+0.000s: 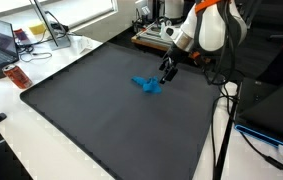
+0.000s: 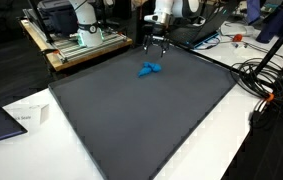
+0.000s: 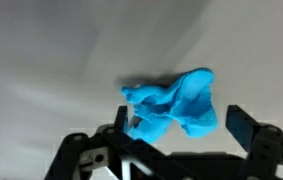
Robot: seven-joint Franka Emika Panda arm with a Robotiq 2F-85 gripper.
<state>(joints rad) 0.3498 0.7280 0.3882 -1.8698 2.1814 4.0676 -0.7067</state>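
Note:
A crumpled bright blue cloth (image 1: 147,85) lies on the dark grey table mat (image 1: 101,110); it also shows in the exterior view from across the table (image 2: 149,69) and fills the middle of the wrist view (image 3: 171,104). My gripper (image 1: 168,70) hangs just above and beside the cloth, seen also from across the table (image 2: 156,45). In the wrist view the two black fingers stand apart on either side of the cloth's near edge (image 3: 181,128). The gripper is open and holds nothing.
A rack of equipment (image 2: 76,30) stands at the mat's far edge. A laptop (image 1: 3,45) and a small red item (image 1: 18,77) lie on the white desk beside the mat. Cables (image 2: 266,75) and a black stand (image 1: 221,120) run along one side.

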